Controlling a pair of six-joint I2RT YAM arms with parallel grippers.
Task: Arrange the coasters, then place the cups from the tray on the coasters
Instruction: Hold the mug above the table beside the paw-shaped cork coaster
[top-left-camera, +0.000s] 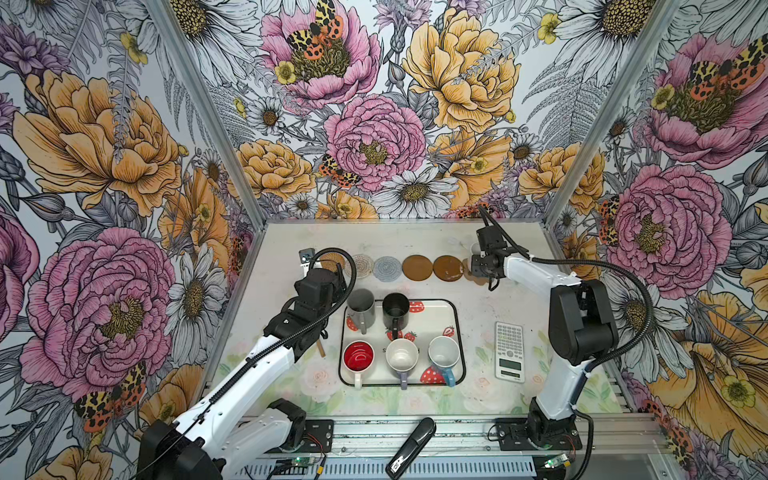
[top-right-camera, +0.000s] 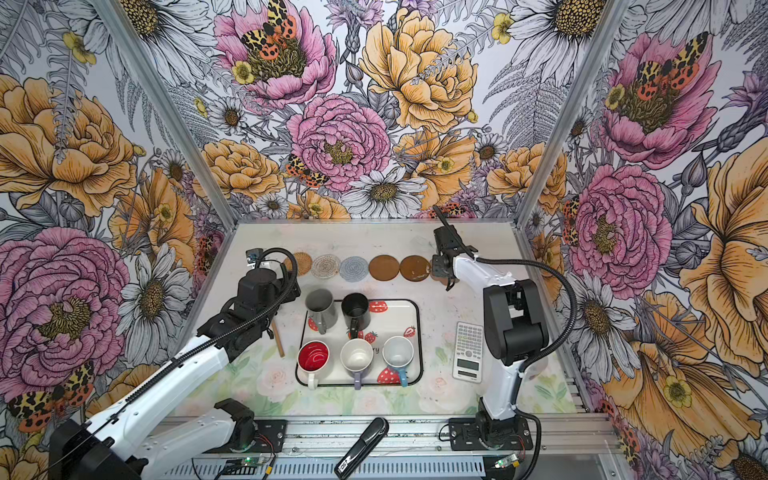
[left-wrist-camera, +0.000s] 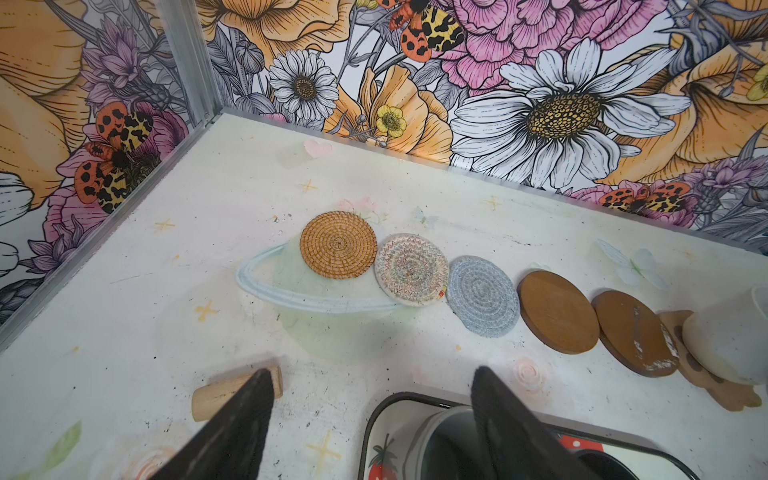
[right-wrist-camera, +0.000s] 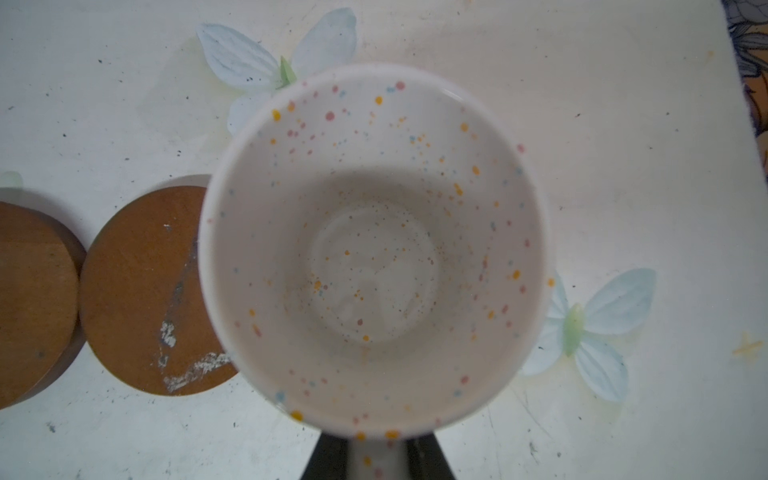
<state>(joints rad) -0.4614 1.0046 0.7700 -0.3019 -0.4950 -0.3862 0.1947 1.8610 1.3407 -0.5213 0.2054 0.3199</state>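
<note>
Six coasters lie in a row at the back: tan rattan (left-wrist-camera: 338, 244), cream crochet (left-wrist-camera: 411, 269), grey-blue crochet (left-wrist-camera: 484, 296), two brown discs (top-left-camera: 417, 268) (right-wrist-camera: 145, 291), and a brown paw-shaped one (left-wrist-camera: 715, 386). My right gripper (right-wrist-camera: 376, 461) is shut on the handle of the speckled white cup (right-wrist-camera: 374, 249), which stands upright over the paw coaster. Five cups stand on the strawberry tray (top-left-camera: 456, 316): grey (top-left-camera: 360, 307), black (top-left-camera: 395, 309), red-inside (top-left-camera: 358, 356), lavender (top-left-camera: 402, 357), blue (top-left-camera: 444, 354). My left gripper (left-wrist-camera: 374, 399) hangs open and holds nothing above the tray's far left corner, beside the grey cup (left-wrist-camera: 449, 444).
A white calculator (top-left-camera: 510, 351) lies right of the tray. A short wooden dowel (left-wrist-camera: 212, 399) lies left of it, under my left arm. A black tool (top-left-camera: 411, 449) rests on the front rail.
</note>
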